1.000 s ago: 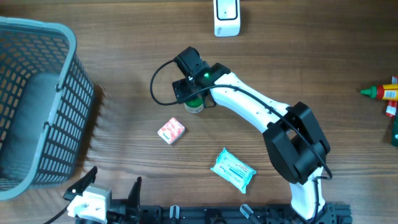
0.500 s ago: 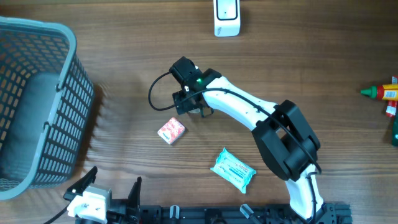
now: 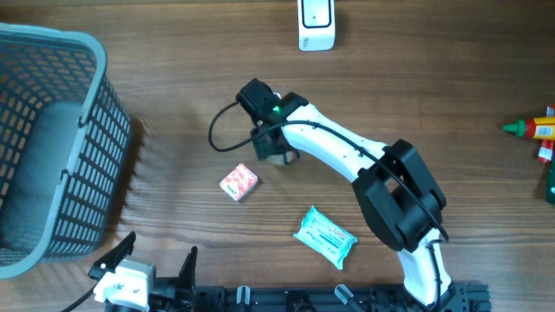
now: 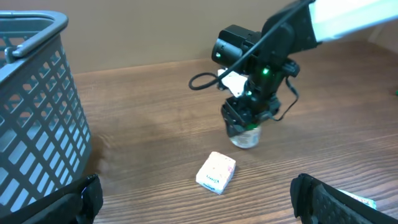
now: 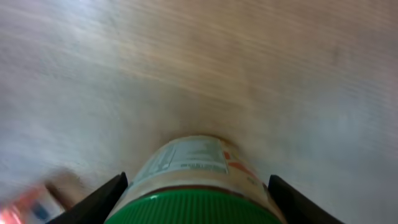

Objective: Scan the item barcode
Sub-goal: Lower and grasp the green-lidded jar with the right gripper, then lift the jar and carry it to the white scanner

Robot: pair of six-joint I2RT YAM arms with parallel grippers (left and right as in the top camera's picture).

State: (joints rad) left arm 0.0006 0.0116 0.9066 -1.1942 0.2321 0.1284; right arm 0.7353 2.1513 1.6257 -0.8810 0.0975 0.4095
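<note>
Left gripper (image 3: pixel 161 244): nearest the robot, well short of the jar, jaws wide apart, empty.
Wipes packet (image 3: pixel 326 236): flat on the tabletop (image 3: pixel 434 95), nearer than the jar, to its right.
Pink box (image 3: pixel 239 182): near the jar's near-left side, apart from it.
Jar (image 4: pixel 247 138): upright, green lid, between the right gripper's fingers (image 5: pixel 112 193).
Right gripper (image 4: pixel 247 121): set over the jar, one finger at each side of the lid; cannot tell whether they press it.
Scanner (image 3: pixel 316 22): well beyond the jar.
</note>
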